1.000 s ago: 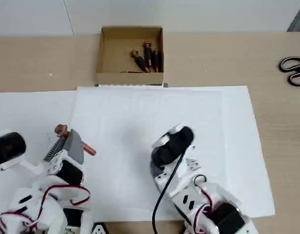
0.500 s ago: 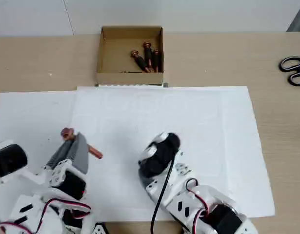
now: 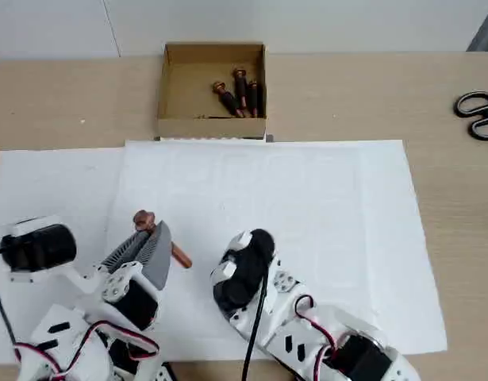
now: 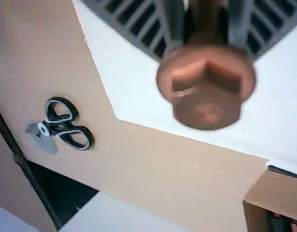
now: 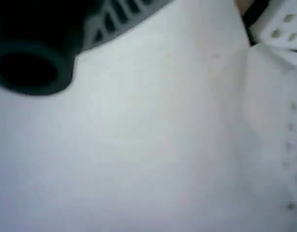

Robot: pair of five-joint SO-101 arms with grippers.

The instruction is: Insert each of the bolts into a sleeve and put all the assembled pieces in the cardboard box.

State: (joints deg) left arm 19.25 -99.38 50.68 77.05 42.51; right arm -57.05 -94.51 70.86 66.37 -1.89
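My left gripper (image 3: 151, 238) hangs over the white paper at the front left, shut on a copper bolt (image 3: 162, 238). The bolt's hexagonal head (image 4: 206, 84) faces the left wrist camera between the grey ribbed fingers (image 4: 134, 19). A short way to the bolt's right stands my right arm (image 3: 245, 271). In the right wrist view my right gripper (image 5: 56, 34) is shut on a black sleeve (image 5: 32, 67), whose open end shows. The cardboard box (image 3: 184, 83) sits at the back with three assembled pieces (image 3: 240, 91) inside.
A pair of black-handled scissors (image 3: 478, 115) lies on the bare table at the far right, also seen from the left wrist (image 4: 66, 128). White paper (image 3: 307, 198) covers the middle of the table. A corner of the box (image 4: 274, 203) shows from the left wrist.
My left gripper has carried the bolt to the right. My right arm has moved left and toward the front edge, so the two grippers are closer together.
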